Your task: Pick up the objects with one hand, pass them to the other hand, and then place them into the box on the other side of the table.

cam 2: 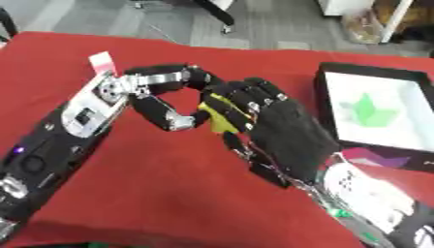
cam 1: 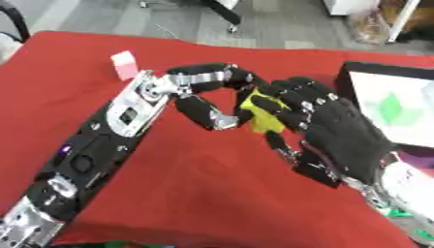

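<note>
Scene: a red table (cam 1: pixel 212 193) fills most of the frame, with grey floor along the top edge.

Left hand (cam 1: pixel 199 92): enters from the lower left on a black and silver arm and reaches to the middle of the frame. Its fingers (cam 1: pixel 222 76) arch over the top and its thumb curls up from below, forming a ring that closes on the left side of the yellow object.

Right hand (cam 1: pixel 335 131): enters from the lower right, back of the hand toward the camera. Its fingers (cam 1: pixel 284 104) bend over the yellow object from the right, so it too is grasping it.

Yellow object (cam 1: pixel 261 120): small and bright yellow, in the centre of the frame, held above the cloth between the two hands. It sits just right of the left thumb tip and under the right fingertips, and a good part of it shows. Its exact shape cannot be made out.

Hands together: fingertips of both meet at the object, touching or nearly so.

Box (cam 2: pixel 326 104): black rim with a white floor bearing a green mark, at the right edge of the frame, well apart from the yellow object.

Pink and white object (cam 1: pixel 125 64): small block in the upper left, standing on the cloth just beyond the left wrist.
</note>
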`<state>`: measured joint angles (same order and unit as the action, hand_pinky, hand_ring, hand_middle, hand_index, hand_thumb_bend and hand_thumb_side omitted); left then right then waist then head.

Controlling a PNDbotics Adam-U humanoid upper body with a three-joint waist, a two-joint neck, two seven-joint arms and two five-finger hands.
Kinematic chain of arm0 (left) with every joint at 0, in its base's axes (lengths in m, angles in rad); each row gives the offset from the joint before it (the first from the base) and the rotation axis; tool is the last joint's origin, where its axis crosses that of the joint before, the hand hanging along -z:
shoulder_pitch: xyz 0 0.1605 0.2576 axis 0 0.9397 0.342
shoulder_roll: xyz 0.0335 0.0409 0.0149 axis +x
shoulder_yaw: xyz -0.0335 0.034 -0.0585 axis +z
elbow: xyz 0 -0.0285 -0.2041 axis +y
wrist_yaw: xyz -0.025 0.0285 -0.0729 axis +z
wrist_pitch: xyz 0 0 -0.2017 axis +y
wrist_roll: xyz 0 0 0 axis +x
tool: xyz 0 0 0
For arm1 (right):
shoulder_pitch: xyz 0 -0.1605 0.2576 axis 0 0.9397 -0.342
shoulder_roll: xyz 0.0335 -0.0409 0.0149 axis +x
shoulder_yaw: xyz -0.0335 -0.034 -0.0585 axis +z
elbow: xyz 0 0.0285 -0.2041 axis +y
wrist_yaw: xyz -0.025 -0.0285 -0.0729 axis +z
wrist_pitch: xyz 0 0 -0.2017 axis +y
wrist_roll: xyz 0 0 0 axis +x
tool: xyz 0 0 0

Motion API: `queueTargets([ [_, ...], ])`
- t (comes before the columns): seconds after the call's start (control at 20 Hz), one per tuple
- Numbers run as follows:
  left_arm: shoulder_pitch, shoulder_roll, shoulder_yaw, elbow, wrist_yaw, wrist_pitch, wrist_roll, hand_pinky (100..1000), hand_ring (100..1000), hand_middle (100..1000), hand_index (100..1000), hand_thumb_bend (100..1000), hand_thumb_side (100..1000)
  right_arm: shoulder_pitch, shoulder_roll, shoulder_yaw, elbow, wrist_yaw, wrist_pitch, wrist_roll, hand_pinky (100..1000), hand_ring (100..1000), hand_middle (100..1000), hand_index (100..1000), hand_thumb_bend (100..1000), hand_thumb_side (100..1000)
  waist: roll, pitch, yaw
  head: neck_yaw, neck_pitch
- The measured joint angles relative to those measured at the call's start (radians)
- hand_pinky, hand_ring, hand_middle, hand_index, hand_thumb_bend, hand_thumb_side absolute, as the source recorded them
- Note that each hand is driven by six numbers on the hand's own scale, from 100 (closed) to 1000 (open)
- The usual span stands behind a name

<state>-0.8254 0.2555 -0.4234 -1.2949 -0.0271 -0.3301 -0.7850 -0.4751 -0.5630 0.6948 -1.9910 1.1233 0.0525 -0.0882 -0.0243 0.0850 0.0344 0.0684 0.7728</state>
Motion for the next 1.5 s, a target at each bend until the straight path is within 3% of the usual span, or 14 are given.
queueTargets([
  [0.25,-0.001,0.0,0.0,0.0,-0.001,-0.001,0.001,796,452,417,601,100,303,0.0,0.0,0.0,0.0,0.009,-0.002,0.008,856,825,849,920,127,100,0.0,0.0,0.0,0.0,0.0],
  [0.45,-0.003,0.002,0.0,0.0,-0.002,-0.002,0.002,771,457,422,606,100,292,0.0,0.0,0.001,0.0,0.012,-0.007,0.015,861,831,862,932,241,100,0.0,0.0,0.0,0.0,0.0],
  [0.6,-0.008,0.004,0.002,0.0,-0.002,-0.002,0.002,767,457,421,606,100,271,0.0,0.0,0.002,0.0,0.012,-0.015,0.015,870,834,877,942,371,229,0.0,0.0,0.0,0.0,0.0],
  [0.8,-0.014,0.004,0.012,0.001,-0.006,-0.002,0.002,767,456,420,605,100,264,0.0,0.0,0.002,0.0,0.012,-0.029,0.017,885,840,896,951,475,305,0.0,0.0,-0.001,0.0,0.0],
  [1.05,-0.027,0.007,0.013,0.006,-0.01,-0.006,0.006,766,452,415,602,100,273,-0.001,-0.002,-0.005,0.0,0.013,-0.041,0.026,894,838,902,954,479,287,0.001,0.0,-0.004,0.0,0.0],
  [1.5,-0.032,0.008,0.001,0.007,-0.008,-0.008,0.008,809,452,413,601,100,288,-0.007,-0.004,-0.018,0.0,0.045,-0.027,0.037,899,820,889,943,361,164,0.004,-0.001,-0.006,0.001,0.0],
])
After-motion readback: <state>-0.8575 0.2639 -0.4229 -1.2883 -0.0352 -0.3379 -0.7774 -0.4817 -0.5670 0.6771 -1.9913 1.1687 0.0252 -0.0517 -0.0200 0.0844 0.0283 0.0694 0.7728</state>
